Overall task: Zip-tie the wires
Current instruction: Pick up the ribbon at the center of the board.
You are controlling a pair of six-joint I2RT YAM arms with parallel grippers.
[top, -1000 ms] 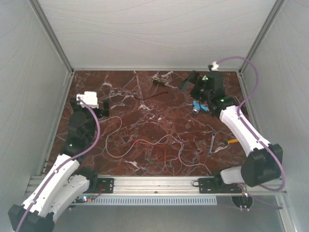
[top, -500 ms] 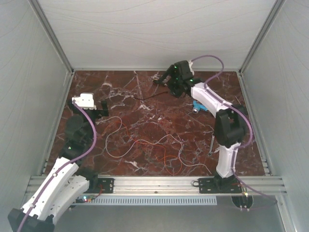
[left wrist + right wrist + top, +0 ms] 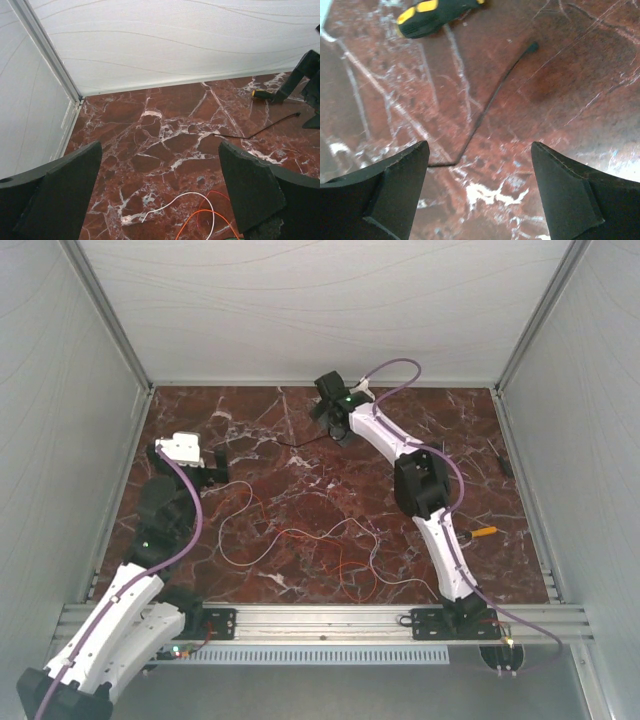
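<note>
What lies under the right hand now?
A thin black zip tie lies on the marble table, between the fingers of the open right hand. One finger may cover its near end.

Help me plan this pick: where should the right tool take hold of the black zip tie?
Take the zip tie at its straight middle stretch, from straight above, with the right tool straddling it: it lies flat on the table, too thin for a side approach.

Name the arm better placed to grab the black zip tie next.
Right. The right gripper, open, hovers over the zip tie, which shows between its jaws in the wrist view. The left gripper, also open, sits by the wires, farther from it.
</note>
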